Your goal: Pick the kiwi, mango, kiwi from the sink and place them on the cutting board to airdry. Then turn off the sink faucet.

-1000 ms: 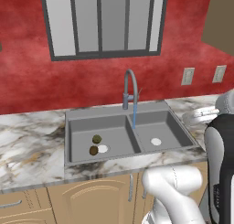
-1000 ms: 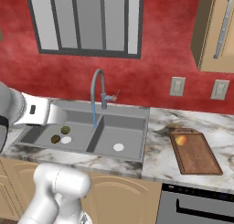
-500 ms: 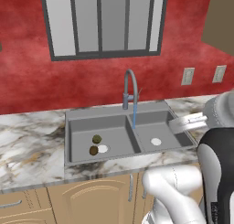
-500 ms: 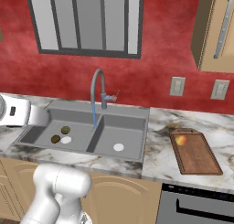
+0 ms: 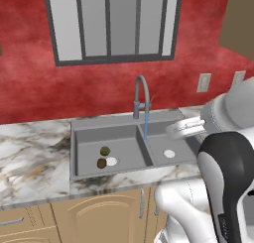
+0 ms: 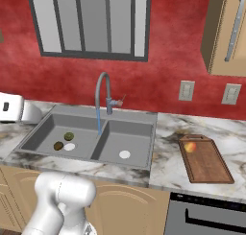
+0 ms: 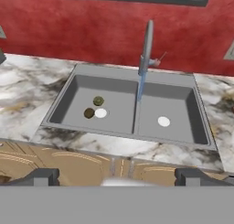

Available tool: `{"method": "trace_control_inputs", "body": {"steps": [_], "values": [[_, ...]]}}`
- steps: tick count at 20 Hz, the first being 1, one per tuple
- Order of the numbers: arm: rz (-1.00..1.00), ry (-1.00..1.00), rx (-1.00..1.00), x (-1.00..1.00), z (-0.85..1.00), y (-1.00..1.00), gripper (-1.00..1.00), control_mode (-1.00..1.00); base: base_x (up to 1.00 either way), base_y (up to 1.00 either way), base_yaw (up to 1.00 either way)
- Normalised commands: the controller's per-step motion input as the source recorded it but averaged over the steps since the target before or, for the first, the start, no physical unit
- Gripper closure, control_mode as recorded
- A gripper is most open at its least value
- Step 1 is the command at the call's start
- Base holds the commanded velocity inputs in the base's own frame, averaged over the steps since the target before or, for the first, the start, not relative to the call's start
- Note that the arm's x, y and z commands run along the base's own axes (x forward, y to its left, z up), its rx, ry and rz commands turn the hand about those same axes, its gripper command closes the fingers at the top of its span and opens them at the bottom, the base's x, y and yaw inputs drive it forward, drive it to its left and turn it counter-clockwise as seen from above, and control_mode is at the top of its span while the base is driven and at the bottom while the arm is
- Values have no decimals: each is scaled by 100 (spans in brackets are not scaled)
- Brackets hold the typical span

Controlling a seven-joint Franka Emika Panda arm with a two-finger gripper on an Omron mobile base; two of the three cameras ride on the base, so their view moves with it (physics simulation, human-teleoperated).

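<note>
In the left basin of the grey sink (image 7: 64,104) an olive-green kiwi (image 7: 98,101) (image 6: 69,136) (image 5: 105,151) lies just behind a darker brown kiwi (image 7: 89,113) (image 6: 58,146) (image 5: 101,163), which rests against the white drain disc (image 7: 101,113). The mango (image 6: 190,146) lies on the far end of the reddish-brown cutting board (image 6: 206,163), right of the sink. A blue stream runs from the sink faucet (image 7: 147,42) (image 6: 103,91) (image 5: 141,94). My gripper (image 7: 117,177) is open and holds nothing; it hangs high in front of the sink, well back from the kiwis.
Marble counter (image 7: 23,88) spreads on both sides of the sink. A red wall with a window (image 6: 89,23) and two outlets (image 6: 186,90) rises behind. A wooden wall cabinet (image 6: 230,32) hangs above the board, and a dark appliance front (image 6: 206,215) sits below it.
My hand has swung left from beside the sink's right end to in front of the sink. The fruits have not moved, and the water still runs.
</note>
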Motion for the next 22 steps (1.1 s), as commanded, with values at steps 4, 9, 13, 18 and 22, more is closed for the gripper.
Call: {"method": "trace_control_inputs", "body": {"steps": [4, 9, 13, 18, 22], "values": [[0, 5, 1, 28, 0, 29, -100, -100, 0, 0, 0], [0, 2, 3, 15, 0, 17, -100, -100, 0, 0, 0], [0, 0, 7, 0, -1, 2, -100, -100, 0, 0, 0], [1, -2, 5, 5, -18, 4, -100, -100, 0, 0, 0], [1, -2, 1, 16, -24, 11, -100, -100, 0, 0, 0]]}}
